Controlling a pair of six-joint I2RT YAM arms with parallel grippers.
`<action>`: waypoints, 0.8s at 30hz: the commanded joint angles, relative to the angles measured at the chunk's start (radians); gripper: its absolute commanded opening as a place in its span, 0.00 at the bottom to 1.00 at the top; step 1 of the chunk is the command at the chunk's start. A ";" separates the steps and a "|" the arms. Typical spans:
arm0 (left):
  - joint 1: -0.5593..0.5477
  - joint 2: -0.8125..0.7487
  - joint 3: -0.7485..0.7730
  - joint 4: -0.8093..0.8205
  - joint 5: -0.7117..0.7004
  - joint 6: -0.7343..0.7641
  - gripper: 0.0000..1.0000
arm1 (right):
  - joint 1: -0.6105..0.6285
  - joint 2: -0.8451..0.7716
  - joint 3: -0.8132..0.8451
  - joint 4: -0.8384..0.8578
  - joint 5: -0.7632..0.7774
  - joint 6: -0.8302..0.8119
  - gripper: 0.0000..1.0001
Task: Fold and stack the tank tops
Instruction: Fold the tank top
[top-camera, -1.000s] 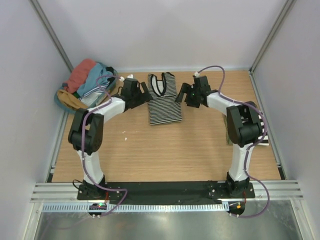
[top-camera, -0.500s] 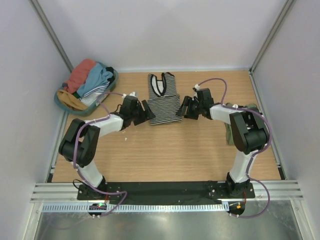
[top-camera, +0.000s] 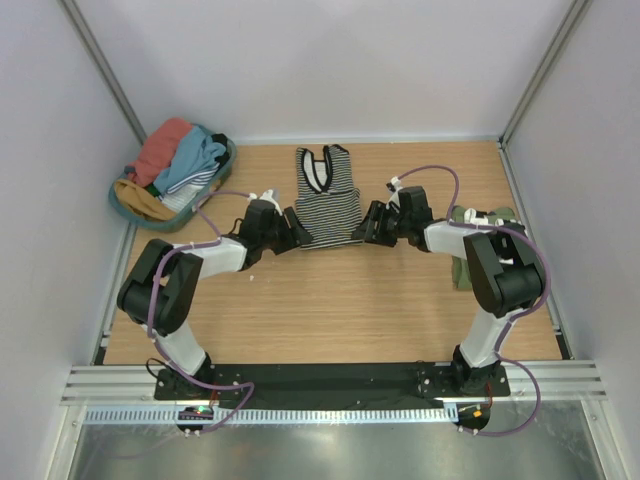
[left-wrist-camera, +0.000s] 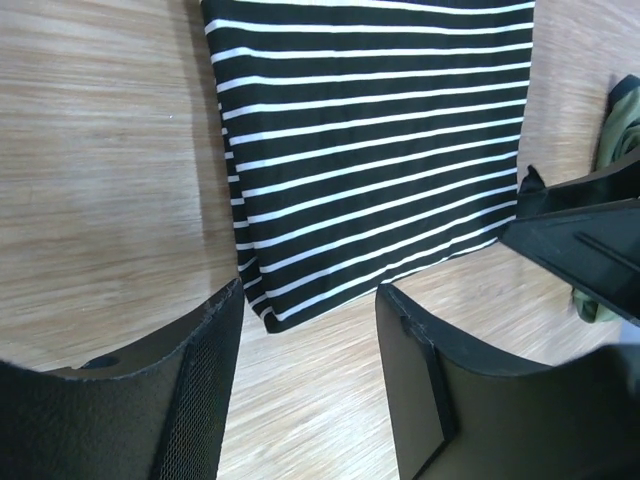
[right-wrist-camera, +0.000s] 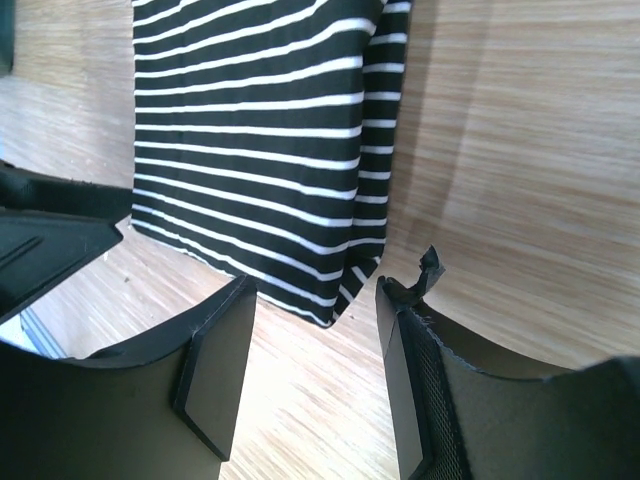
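Observation:
A black-and-white striped tank top lies flat on the wooden table, neckline toward the far wall. My left gripper is open just off its near left hem corner. My right gripper is open just off its near right hem corner. Both sets of jaws are empty, low over the table, with bare wood between them. The striped cloth fills the upper part of the left wrist view and the right wrist view. More tank tops in coral, teal and mustard are heaped in the basket.
A round teal basket stands at the far left corner. An olive green cloth lies under the right arm near the right wall, with a striped edge beside it. White walls enclose the table on three sides.
Both grippers have moved toward me along the striped top's sides, from beside its middle down to its near hem corners. The top has not moved.

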 joint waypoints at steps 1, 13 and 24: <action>-0.003 -0.013 -0.002 0.074 0.015 0.013 0.56 | 0.007 -0.051 -0.020 0.076 -0.037 0.018 0.58; -0.007 0.041 0.004 0.097 0.039 -0.002 0.46 | 0.011 -0.017 -0.024 0.131 -0.072 0.039 0.46; -0.007 0.044 -0.028 0.068 -0.015 -0.024 0.52 | 0.011 0.021 0.003 0.124 -0.058 0.039 0.27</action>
